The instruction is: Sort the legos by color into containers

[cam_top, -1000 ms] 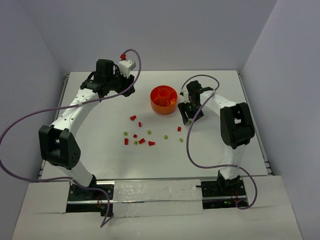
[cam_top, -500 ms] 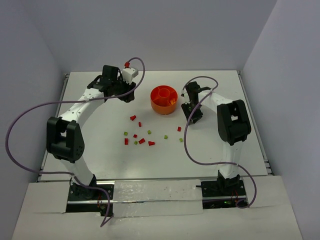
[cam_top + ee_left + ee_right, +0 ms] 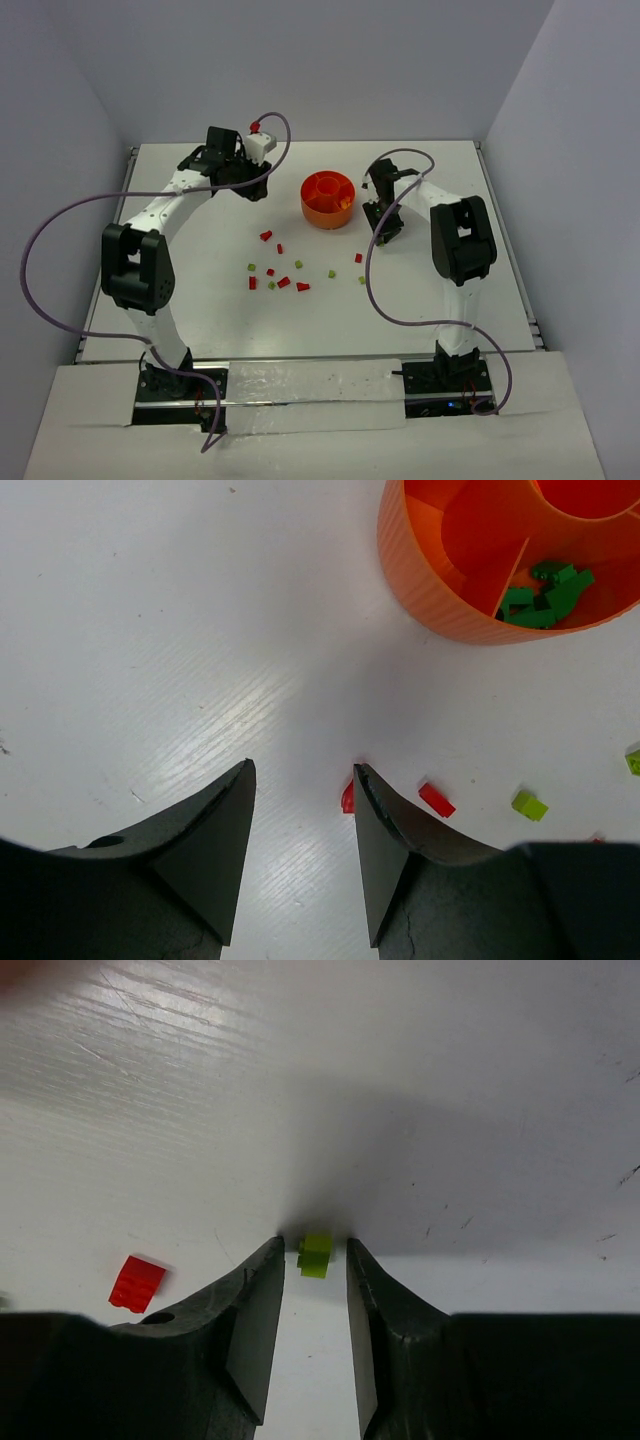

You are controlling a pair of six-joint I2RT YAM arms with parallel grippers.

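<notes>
One lime lego [image 3: 315,1256] sits btwn right gripper [image 3: 314,1244] jaws, low centre, slim gaps, not pinched yet. Next: squeeze, lift, drop in bowl [image 3: 322,217]; left gripper [image 3: 303,772] half open, empty.
</notes>
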